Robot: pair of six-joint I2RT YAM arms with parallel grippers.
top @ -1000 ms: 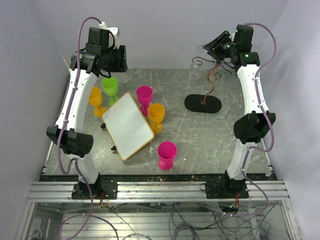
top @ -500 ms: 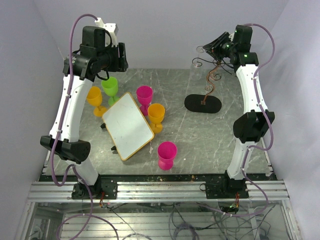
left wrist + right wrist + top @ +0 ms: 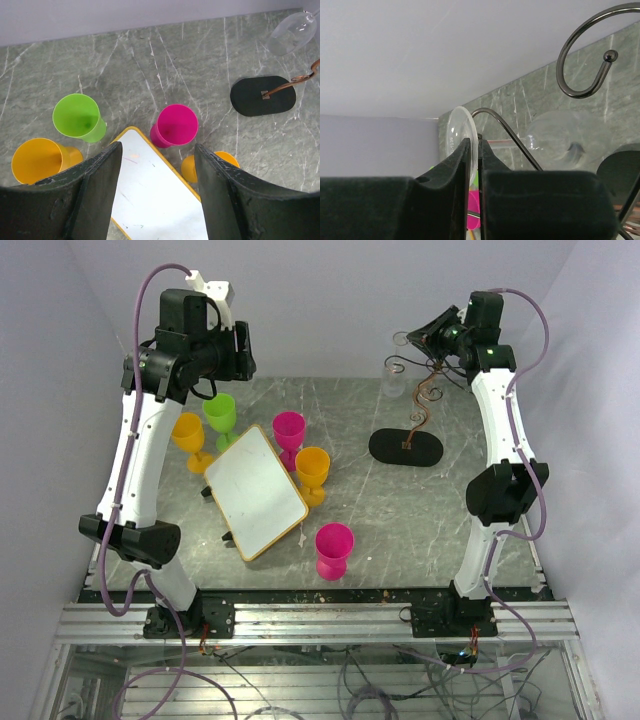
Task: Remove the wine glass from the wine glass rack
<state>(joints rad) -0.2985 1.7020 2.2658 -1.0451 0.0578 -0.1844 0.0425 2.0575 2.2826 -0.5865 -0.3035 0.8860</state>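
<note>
Raises left gripper (image 3: pixel 156 150) higher above cups (image 3: pixel 75 116), jaws released, empty. Glass bowl hangs out left of rack (image 3: pixel 406 447), foot still at top hook. Closes right gripper (image 3: pixel 475 150) on that foot; unhooking not yet begun.

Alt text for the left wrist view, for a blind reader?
The open left gripper hangs above a white board; beyond it stand a green cup, a pink cup and two orange cups. Top right: wine glass, rack.

Apart from small lettering on the wine glass's foot, no readable text, label, brand, number or sign is showing in any view; the white board (image 3: pixel 256 490) and the coloured cups (image 3: pixel 334 548) are displaying no legible marks.
</note>
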